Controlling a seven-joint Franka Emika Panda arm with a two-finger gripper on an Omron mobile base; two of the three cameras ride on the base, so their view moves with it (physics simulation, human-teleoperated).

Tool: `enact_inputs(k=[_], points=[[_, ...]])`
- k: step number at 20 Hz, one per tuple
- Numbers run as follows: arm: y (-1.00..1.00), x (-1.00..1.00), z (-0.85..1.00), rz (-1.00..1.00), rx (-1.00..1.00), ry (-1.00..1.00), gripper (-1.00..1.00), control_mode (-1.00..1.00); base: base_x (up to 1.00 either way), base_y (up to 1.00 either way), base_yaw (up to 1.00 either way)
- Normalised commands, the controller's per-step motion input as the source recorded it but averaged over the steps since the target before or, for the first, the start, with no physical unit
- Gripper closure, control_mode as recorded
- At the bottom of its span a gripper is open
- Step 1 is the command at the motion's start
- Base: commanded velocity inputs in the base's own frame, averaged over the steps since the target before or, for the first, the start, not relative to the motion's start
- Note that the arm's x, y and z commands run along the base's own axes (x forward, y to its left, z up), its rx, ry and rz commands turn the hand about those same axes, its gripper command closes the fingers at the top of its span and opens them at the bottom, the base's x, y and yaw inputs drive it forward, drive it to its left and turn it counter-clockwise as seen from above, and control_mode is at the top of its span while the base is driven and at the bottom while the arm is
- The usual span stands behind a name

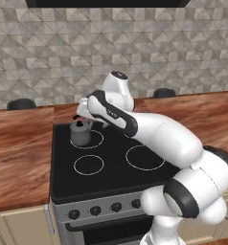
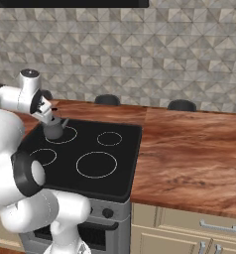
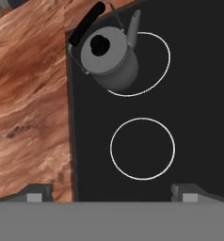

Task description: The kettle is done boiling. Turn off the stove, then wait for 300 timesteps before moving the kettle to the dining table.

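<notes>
The small grey kettle [image 1: 80, 134] [image 2: 54, 130] [image 3: 109, 56] stands on the stove's back left burner, with its black handle arched over the lid. The stove [image 1: 111, 177] [image 2: 125, 149] [image 3: 198, 117] is a black glass cooktop with black knobs [image 1: 95, 210] along its grey front. My gripper [image 3: 111, 190] hovers over the cooktop's left side, above and just short of the kettle. Its fingertips [image 3: 36, 193] stand wide open with nothing between them. A reddish-brown wood-grain counter [image 1: 20, 148] [image 2: 189, 149] flanks the stove; I cannot tell whether it is the dining table.
Black round stool tops [image 1: 21, 104] [image 1: 164, 93] [image 2: 182, 105] show past the counter's far edge, in front of a grey tiled wall. Beige cabinets with drawer handles [image 2: 216, 226] sit under the counter on the right. My arm reaches across the stove's right burners.
</notes>
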Motion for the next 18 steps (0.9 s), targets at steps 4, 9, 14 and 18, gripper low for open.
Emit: enact_inputs(k=[4,9,14,18], points=[[0.05,0.3,-0.01,0.0,-0.01,0.02,-1.0,-1.0,0.0,0.0,0.0],[0.05,0.32,-0.02,0.0,-0.01,0.04,-1.0,-1.0,0.0,0.0,0.0],[0.08,0.34,-0.1,0.0,-0.01,0.03,-1.0,-1.0,0.0,0.0,0.0],[0.1,0.33,-0.16,0.0,-0.02,0.02,-1.0,-1.0,0.0,0.0,0.0]])
